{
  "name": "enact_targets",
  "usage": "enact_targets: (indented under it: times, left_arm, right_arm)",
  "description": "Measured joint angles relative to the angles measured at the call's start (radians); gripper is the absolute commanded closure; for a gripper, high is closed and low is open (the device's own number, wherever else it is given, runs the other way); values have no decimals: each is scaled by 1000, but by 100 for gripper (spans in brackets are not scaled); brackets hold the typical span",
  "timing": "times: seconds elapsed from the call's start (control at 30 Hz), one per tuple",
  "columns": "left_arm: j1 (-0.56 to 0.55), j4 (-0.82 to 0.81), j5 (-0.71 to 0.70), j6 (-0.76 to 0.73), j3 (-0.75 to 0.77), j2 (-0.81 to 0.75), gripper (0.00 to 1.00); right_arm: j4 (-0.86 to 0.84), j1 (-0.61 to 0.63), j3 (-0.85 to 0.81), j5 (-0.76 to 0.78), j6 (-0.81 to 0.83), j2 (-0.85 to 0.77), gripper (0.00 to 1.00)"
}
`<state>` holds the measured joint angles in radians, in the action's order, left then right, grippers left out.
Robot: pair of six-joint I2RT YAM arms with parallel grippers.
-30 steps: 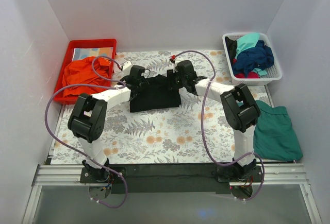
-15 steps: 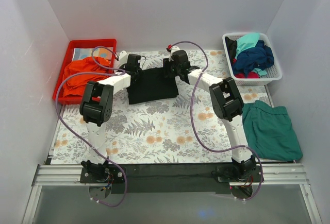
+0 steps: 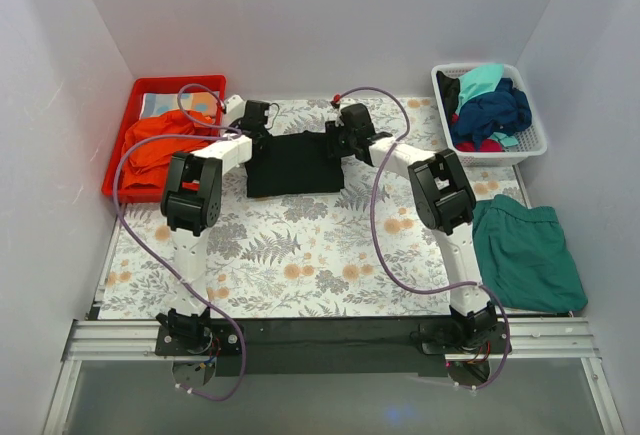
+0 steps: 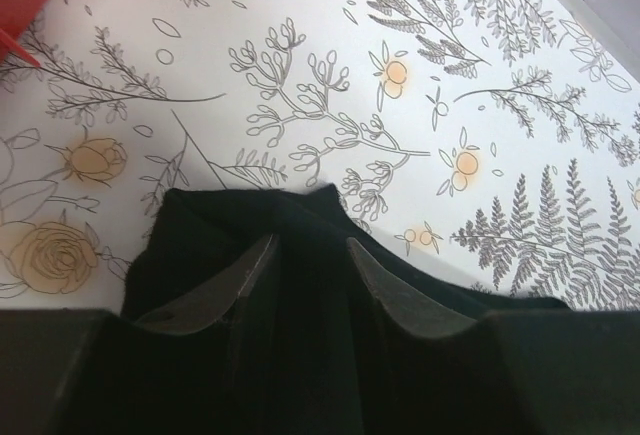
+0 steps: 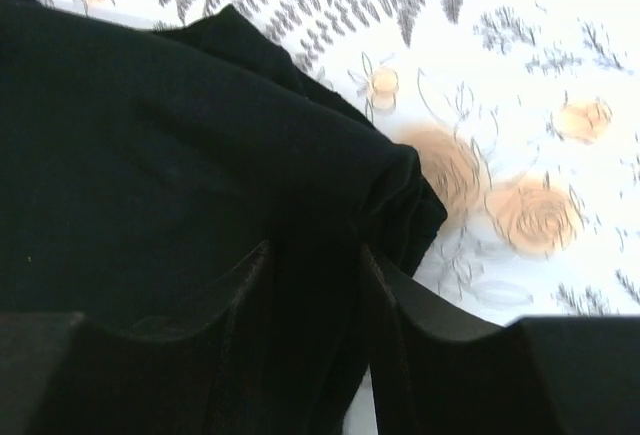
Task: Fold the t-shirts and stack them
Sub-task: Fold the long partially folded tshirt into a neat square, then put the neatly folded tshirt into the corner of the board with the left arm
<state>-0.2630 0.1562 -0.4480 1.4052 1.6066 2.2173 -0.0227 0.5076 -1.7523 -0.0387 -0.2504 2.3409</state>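
Top external view: the floral-patterned table cover (image 3: pixel 300 255) carries one black t-shirt of soft cloth (image 3: pixel 295 163), lying flat as a rough rectangle near the middle of the far edge. Its long axis runs left to right, about parallel to that edge. Collar and sleeves cannot be made out, so which way the neck points cannot be told. The cloth is judged light, limp and not slippery. It will likely sag and crease wherever it is unsupported, and is best taken at two corners of one edge so that the fold line stays straight.

Left wrist view: the left gripper (image 4: pixel 310 243) sits over the shirt's far-left corner, fingers a little apart with black cloth between them.

Right wrist view: the right gripper (image 5: pixel 315 250) sits likewise at the far-right corner. Whether either gripper actually pinches the cloth cannot be told.
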Motion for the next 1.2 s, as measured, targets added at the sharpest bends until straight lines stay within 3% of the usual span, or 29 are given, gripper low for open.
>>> enact_targets:
  times: [0.2, 0.47, 0.6, 0.83, 1.2]
  left_arm:
    - [11, 3, -19, -12, -10, -21, 65]
    - [15, 23, 53, -40, -95, -204, 53]
    - [24, 16, 168, -29, -166, -265, 51]
    - [101, -46, 422, -13, -431, -294, 50]
    - [199, -206, 707, -64, -441, -229, 51]
  right_arm:
    - [22, 2, 140, 41, 3, -117, 56]
    - [34, 0, 317, 66, 15, -297, 52]
    - [21, 0, 406, 66, 18, -374, 51]
    - [7, 0, 506, 61, 18, -438, 50]
    - [-19, 0, 524, 55, 10, -442, 51]
